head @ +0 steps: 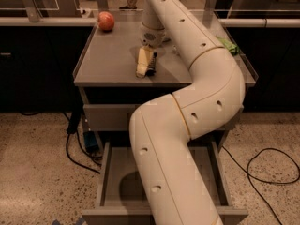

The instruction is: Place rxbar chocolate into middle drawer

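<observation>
My gripper reaches down onto the grey cabinet top, near its middle front. A dark narrow strip at the gripper's tip, beside a pale part of the gripper, looks like the rxbar chocolate resting on the top. Whether it is gripped I cannot tell. Under a closed top drawer, a drawer stands pulled out toward me. My white arm covers much of its inside, and the part that shows holds nothing.
A red apple sits at the back left of the cabinet top. Part of a green bag shows at the right, behind my arm. Black cables and a blue item lie on the speckled floor beside the cabinet.
</observation>
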You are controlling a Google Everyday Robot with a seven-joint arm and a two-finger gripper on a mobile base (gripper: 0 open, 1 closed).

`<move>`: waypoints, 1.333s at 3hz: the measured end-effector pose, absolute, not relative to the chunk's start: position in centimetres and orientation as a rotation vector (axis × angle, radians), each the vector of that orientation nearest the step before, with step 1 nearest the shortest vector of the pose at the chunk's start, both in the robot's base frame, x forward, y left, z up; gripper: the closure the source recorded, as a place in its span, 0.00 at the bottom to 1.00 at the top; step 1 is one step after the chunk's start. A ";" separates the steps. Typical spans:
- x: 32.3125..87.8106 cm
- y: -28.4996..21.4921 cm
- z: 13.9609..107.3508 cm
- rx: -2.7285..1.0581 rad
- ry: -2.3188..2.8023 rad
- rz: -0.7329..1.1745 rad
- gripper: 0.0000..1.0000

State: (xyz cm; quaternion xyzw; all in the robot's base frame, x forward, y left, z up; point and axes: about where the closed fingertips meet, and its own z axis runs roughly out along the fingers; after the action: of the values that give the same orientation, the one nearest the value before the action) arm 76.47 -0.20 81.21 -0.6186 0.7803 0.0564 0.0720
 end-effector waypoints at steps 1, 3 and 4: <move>76.4 -0.2 81.1 -1.859 2.345 0.170 1.00; 76.4 -0.2 80.6 -1.859 2.345 0.169 1.00; 76.4 -0.2 80.6 -1.859 2.345 0.169 1.00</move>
State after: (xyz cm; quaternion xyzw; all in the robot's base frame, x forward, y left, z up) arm 76.39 -0.19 80.62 -0.6187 0.7803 0.0563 0.0721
